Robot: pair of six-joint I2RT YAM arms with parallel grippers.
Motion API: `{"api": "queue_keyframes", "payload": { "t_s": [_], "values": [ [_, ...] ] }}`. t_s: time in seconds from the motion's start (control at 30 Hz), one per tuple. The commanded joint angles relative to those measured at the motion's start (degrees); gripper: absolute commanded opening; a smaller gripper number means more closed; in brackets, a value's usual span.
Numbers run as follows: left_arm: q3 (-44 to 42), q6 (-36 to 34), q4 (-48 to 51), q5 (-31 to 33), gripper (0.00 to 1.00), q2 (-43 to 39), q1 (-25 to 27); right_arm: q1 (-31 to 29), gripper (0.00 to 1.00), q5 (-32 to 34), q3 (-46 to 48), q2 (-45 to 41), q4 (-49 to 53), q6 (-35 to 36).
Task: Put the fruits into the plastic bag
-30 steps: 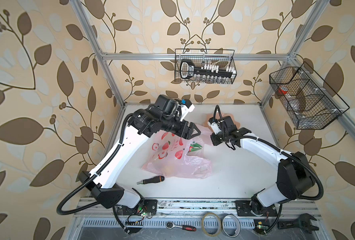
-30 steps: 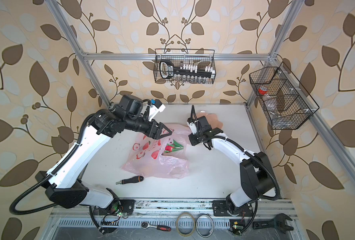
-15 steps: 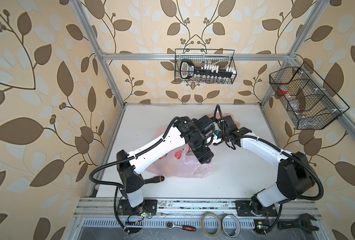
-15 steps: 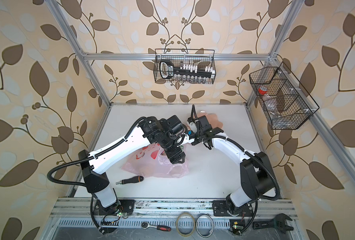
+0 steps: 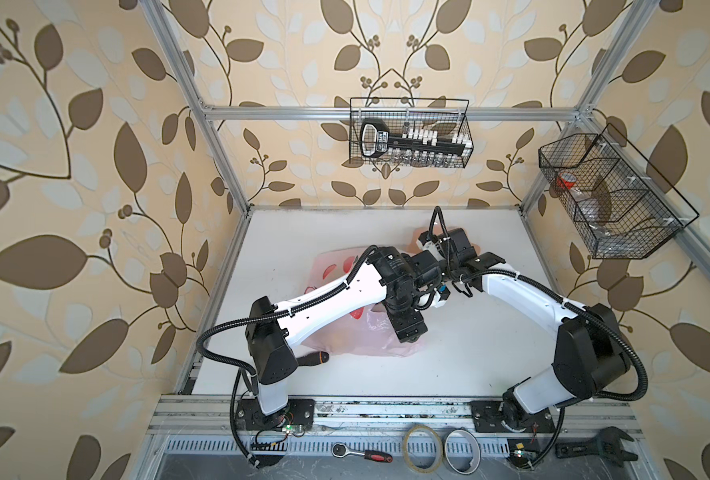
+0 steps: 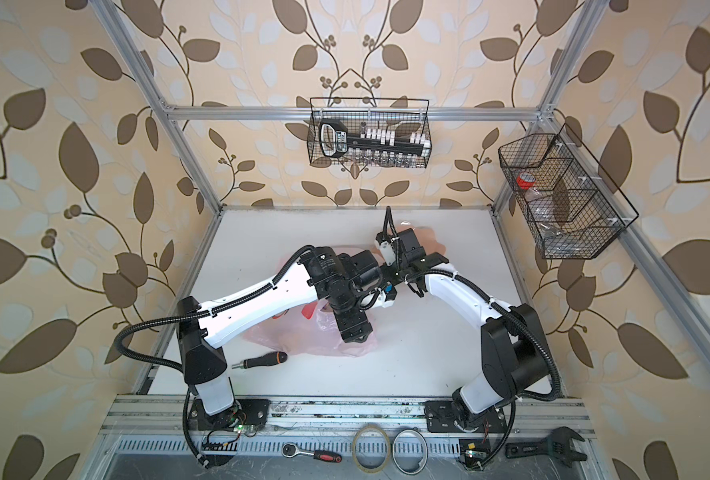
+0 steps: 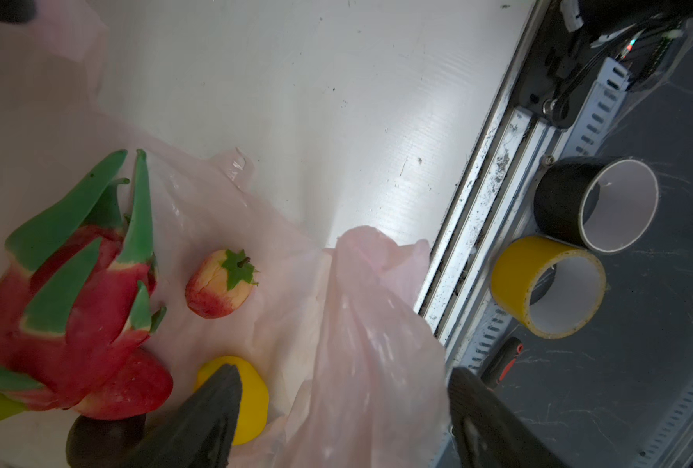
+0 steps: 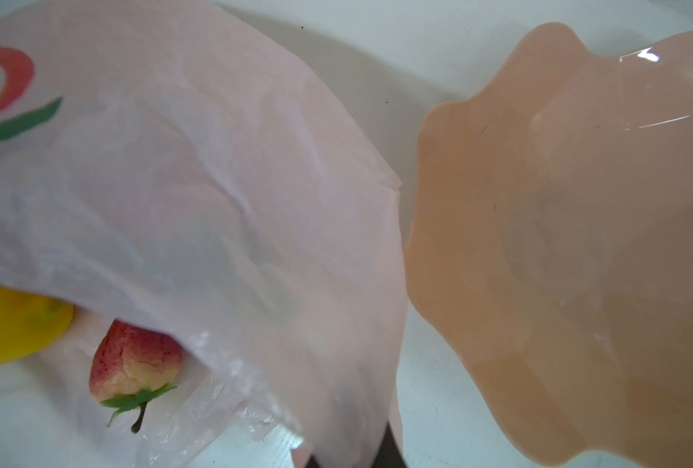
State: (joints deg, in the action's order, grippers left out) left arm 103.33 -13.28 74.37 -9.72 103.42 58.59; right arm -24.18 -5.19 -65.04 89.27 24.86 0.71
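The pale-pink plastic bag (image 5: 370, 338) (image 6: 303, 338) lies mid-table under my left arm. In the left wrist view several fruits lie in its open mouth: a dragon fruit (image 7: 65, 308), a strawberry (image 7: 219, 283), a lemon (image 7: 251, 401), a dark plum (image 7: 97, 441) and a red fruit (image 7: 134, 389). My left gripper (image 7: 343, 375) (image 5: 412, 337) is open, with a raised fold of the bag (image 7: 369, 324) between its wide jaws. My right gripper (image 8: 349, 454) is shut on the bag's film (image 8: 215, 182), which is lifted over the lemon (image 8: 12, 328) and strawberry (image 8: 134, 364). In both top views the left wrist hides it.
An empty peach scalloped plate (image 8: 559, 243) (image 6: 432, 239) sits just behind the bag. A screwdriver (image 5: 314, 358) lies at the bag's front left. Tape rolls (image 7: 547, 283) (image 7: 596, 202) and a ratchet (image 5: 361, 453) lie beyond the front rail (image 5: 386, 409). Wire baskets (image 5: 409, 133) hang on the walls.
My left arm has swung from the back left, above the bag, across to the middle and down over the bag's right side. The right arm has kept still.
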Motion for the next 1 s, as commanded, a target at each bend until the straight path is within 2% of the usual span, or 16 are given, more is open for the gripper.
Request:
{"api": "queue_keyframes", "payload": {
  "t_s": [0.0,0.07,0.1,0.13,0.2,0.23,0.3,0.4,0.57,0.67,0.8,0.97],
  "values": [
    [-2.13,-1.75,-0.76,1.13,0.80,0.04,0.82,0.28,0.00,-1.30,-2.21,0.91,1.19,0.90],
    [-3.61,-1.69,-1.97,1.52,0.75,-0.20,0.91,0.27,0.00,-1.39,-2.32,0.90,1.32,0.53],
    [-4.27,-1.55,-2.69,1.99,0.70,-0.38,0.90,0.26,0.00,-1.47,-2.42,0.82,1.33,0.35],
    [-4.39,-1.49,-3.11,2.05,0.60,-0.57,0.85,0.28,0.00,-1.55,-2.45,0.70,1.33,0.12],
    [-3.94,-0.99,-4.06,2.02,0.30,-1.38,0.92,0.27,0.00,-1.94,-2.46,0.40,1.40,-0.46],
    [-4.01,-0.83,-4.91,2.01,0.21,-2.20,0.91,0.22,0.00,-2.06,-2.55,0.25,1.47,-0.70],
    [-3.82,-0.54,-6.86,1.68,0.09,-4.20,0.91,0.23,0.00,-2.43,-2.84,-0.30,2.14,-1.62],
    [-4.23,0.60,-10.25,1.11,0.00,-8.45,0.82,0.58,0.00,-3.30,-3.66,-1.40,3.95,-3.62],
    [-7.22,2.10,-15.97,2.25,0.00,-17.18,-0.28,2.83,0.00,-5.84,-5.94,-2.87,7.41,-10.10],
    [-8.83,2.49,-17.70,1.96,0.00,-22.47,-2.62,4.46,0.00,-8.53,-9.64,-3.22,9.64,-14.33],
    [-9.88,2.13,-17.98,-0.04,0.00,-26.97,-8.42,6.96,0.00,-9.96,-15.01,-3.94,13.95,-18.60],
    [-10.60,-1.00,-19.10,-1.84,0.00,-31.25,-15.25,12.80,0.00,-15.68,-22.68,-5.05,18.56,-26.07]
  ]
}}
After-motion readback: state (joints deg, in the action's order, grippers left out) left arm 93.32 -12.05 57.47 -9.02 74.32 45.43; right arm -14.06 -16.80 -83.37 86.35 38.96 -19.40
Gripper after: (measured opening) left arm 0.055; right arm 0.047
